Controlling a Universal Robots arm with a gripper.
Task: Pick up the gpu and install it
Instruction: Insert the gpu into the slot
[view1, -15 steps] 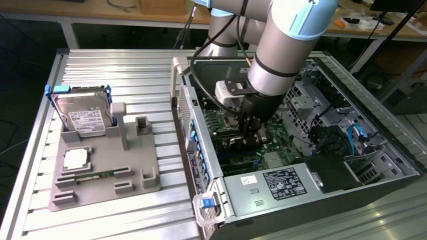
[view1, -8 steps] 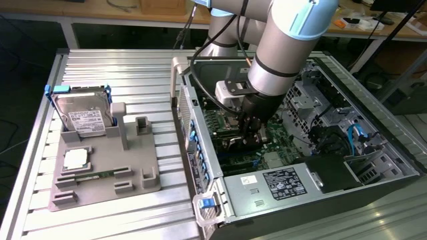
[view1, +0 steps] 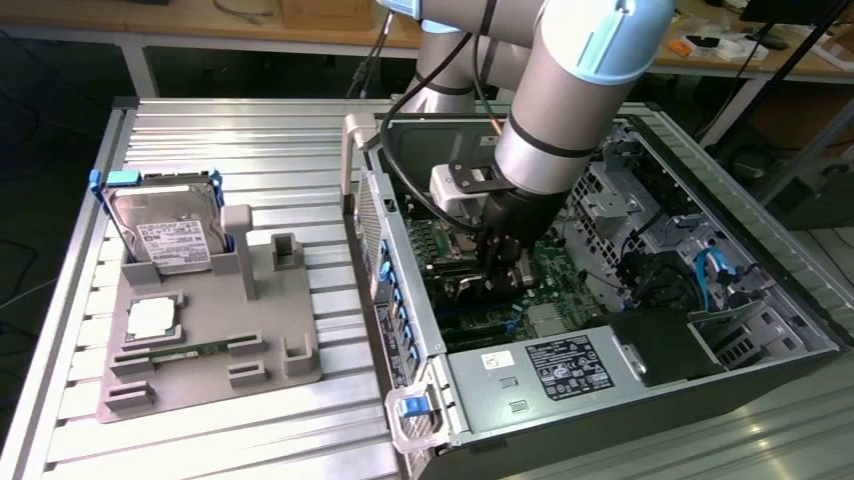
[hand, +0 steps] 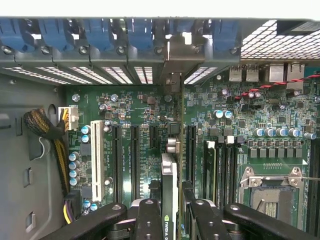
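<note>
- Exterior view: the gripper (view1: 503, 268) is seen lowered into the open computer case (view1: 801, 340), at about 3 o'clock from the grey tray (view1: 187, 385).
- A hard drive (view1: 167, 235) is stood on the tray at its 12 o'clock end. Its white label cannot be read. The same is true of the label on the power supply (view1: 567, 365), at about 5 o'clock from the gripper.
- Wrist view: the gpu (hand: 169, 185) is pinched edge-on between the black fingers (hand: 148, 220). It is held upright over the motherboard (hand: 135, 100), among the long black slots (hand: 134, 155).
- The card is judged to be light and stiff but fragile. It is best held by its flat faces near the edge, not by small components.
- An "nVIDIA" mark can be read on its edge.
</note>
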